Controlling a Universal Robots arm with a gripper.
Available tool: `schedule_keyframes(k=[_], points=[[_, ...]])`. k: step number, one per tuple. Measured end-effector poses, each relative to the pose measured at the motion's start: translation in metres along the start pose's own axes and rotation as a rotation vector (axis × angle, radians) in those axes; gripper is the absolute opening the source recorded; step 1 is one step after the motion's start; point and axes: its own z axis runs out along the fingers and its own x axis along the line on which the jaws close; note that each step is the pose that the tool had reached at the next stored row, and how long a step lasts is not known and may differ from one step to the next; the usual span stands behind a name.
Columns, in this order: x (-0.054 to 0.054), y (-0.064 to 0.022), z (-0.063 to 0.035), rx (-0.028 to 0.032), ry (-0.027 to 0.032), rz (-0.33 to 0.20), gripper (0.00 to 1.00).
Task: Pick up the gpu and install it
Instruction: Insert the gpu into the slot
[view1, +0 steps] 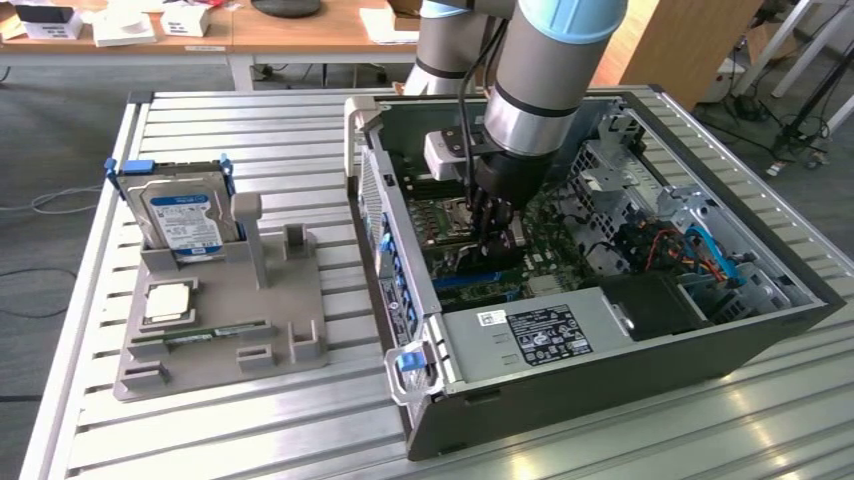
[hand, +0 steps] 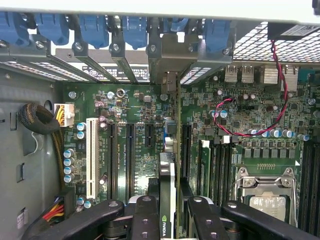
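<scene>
Inside the open computer case (view1: 747, 335), my gripper (view1: 494, 238) reaches down over the green motherboard (hand: 240, 112). It is shut on the gpu (hand: 169, 175), a thin card seen edge-on between the black fingers (hand: 145, 217). The card runs from the fingers to its grey metal bracket (hand: 170, 62) at the case's rear slot openings. Its lower edge lies in line with a black expansion slot (hand: 186, 150); whether it sits in the slot cannot be told. In the exterior view the dark gpu (view1: 483, 262) hangs just below the fingers.
A grey fixture (view1: 267, 300) on the exterior view's left holds a hard drive (view1: 184, 215), a processor chip (view1: 170, 300) and a green memory stick (view1: 220, 330). Blue slot clips (hand: 135, 27), a white slot (hand: 91, 157), the processor socket (hand: 267, 192) and the power supply (view1: 534, 335) surround the gripper.
</scene>
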Motion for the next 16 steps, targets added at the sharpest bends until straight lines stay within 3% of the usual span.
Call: schedule_keyframes(k=[16], points=[[-0.0001, 0.0, -0.0041, 0.0001, -0.0002, 0.0, 0.27]])
